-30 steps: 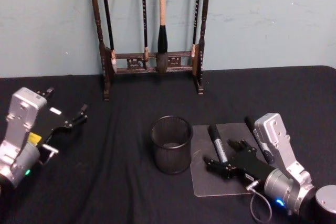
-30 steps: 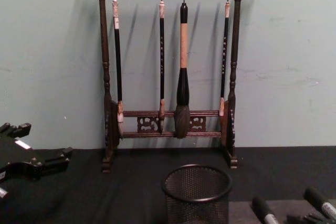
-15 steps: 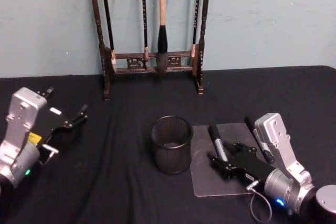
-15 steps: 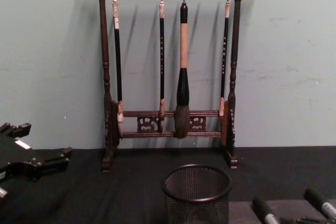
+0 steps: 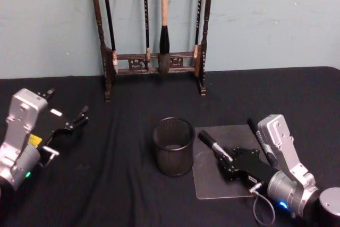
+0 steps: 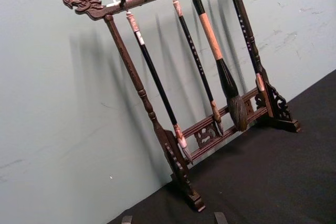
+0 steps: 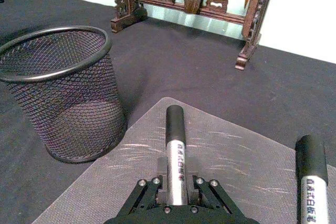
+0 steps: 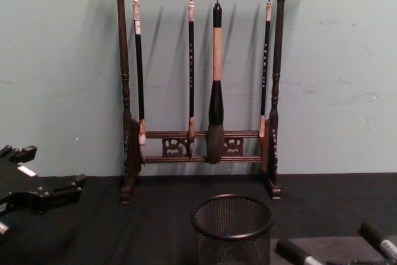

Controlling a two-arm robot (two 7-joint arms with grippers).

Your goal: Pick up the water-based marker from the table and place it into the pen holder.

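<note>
Right gripper [image 5: 227, 159] [image 7: 176, 184] is low over the grey mat [image 5: 212, 187], toward the front-right corner of the tabletop [image 5: 127, 195]. Its fingers are clenched on the barrel of the water-based marker [image 5: 211, 145] [image 7: 175, 150]. The marker's black cap sticks out ahead of the fingers and points at the pen holder [image 5: 173, 146] [image 7: 58, 95] [image 8: 232, 228]. The cap end is near the holder, not touching it and not inside. Cannot tell whether the marker is clear of the mat.

Pen holder stands upright near the tabletop's middle, toward the front edge, just beside the mat's left edge.

A second marker [image 5: 254, 131] [image 7: 313, 182] [image 8: 379, 240] lies on the mat's right side, apart from the gripper.

Left gripper [image 5: 66, 103] [image 8: 49, 167] is parked by the tabletop's left edge. Its fingers are spread and nothing is between them.

Wooden brush rack [image 5: 154, 62] [image 6: 173, 145] [image 8: 124, 91] stands at the back edge against the wall, with four brushes hanging from it.
</note>
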